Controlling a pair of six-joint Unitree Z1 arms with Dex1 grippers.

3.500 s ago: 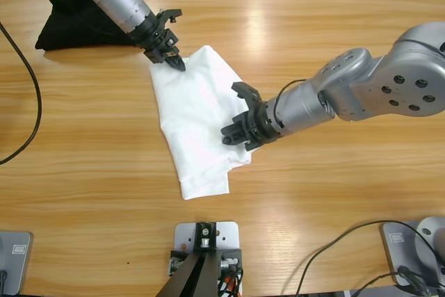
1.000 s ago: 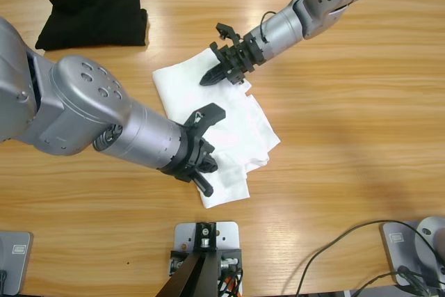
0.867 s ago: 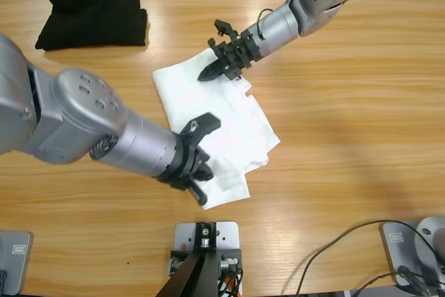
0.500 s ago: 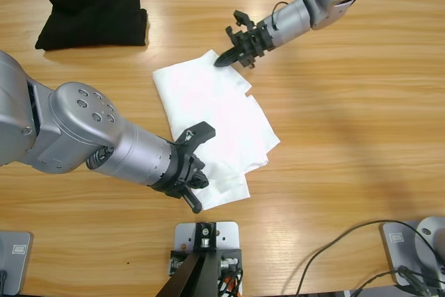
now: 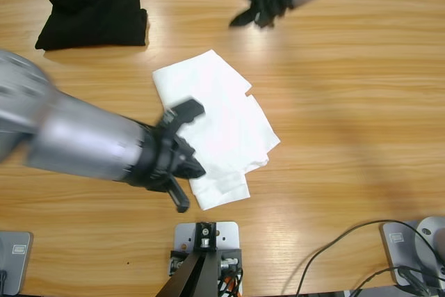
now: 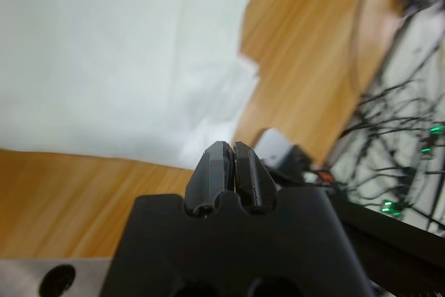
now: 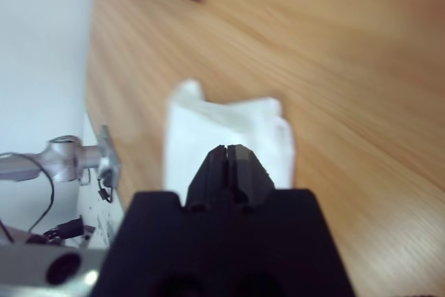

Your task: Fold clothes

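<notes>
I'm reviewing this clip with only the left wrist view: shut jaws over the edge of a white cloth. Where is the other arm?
Observer: The right gripper hangs over bare wood near the far edge of the table, apart from the T-shirt.
Operator: Is it carrying anything?
Observer: No; the right wrist view shows its jaws shut with nothing between them.
Operator: Anything else on the table?
Observer: A black folded garment lies at the upper left corner in the high view.
</notes>
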